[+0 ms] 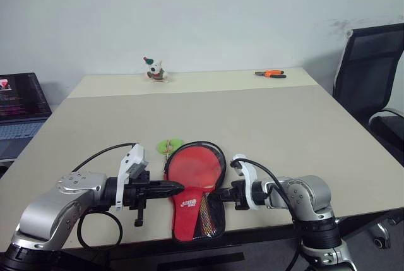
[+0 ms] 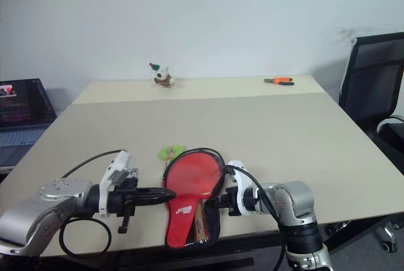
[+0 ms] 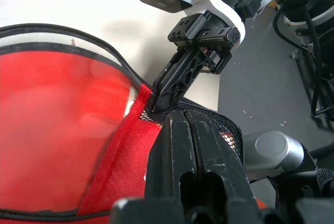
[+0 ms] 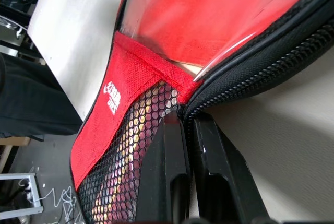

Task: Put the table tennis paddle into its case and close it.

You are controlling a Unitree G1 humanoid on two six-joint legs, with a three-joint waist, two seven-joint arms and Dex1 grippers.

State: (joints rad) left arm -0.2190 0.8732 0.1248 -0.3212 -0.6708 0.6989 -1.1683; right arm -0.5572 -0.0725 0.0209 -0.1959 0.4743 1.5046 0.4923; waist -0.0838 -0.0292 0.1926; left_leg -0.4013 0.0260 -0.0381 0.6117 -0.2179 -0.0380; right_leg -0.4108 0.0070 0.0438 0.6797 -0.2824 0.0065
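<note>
The case (image 1: 197, 192) lies with its cover down at the near edge of the tabletop (image 1: 265, 126), between the two pincers, its red and mesh outer face facing up. Under a clear film in the round part sits a red disc that is likely the paddle (image 1: 196, 167); a sliver of light wood shows at the neck in the right wrist view, so the bat seems already inside.

The left pincer (image 1: 178, 188) is closed, with its fingers pressed together and nothing seen between them; its tip touches or nearly touches the case's neck from the left side. The right pincer (image 1: 214, 196) is narrow too. In the right wrist view its fingers (image 4: 172, 172) straddle the rim where the zipper band (image 4: 271, 72) meets the mesh pocket (image 4: 135, 135), and it looks pinched on that edge, though I cannot tell how firmly.

The case is soft fabric: light and floppy, likely to fold or slide rather than stay put when pushed. The bat inside gives the round half stiffness, so pressing there should steady it. The best hold is probably the corded zipper rim just ahead of the right pincer, which is thicker and less slippery than the film or mesh. Closing will probably need one pincer to anchor the neck while the other draws the zipper along the rim.

A green charm (image 1: 169, 146) lies just beyond the case, away from both pincers.
</note>
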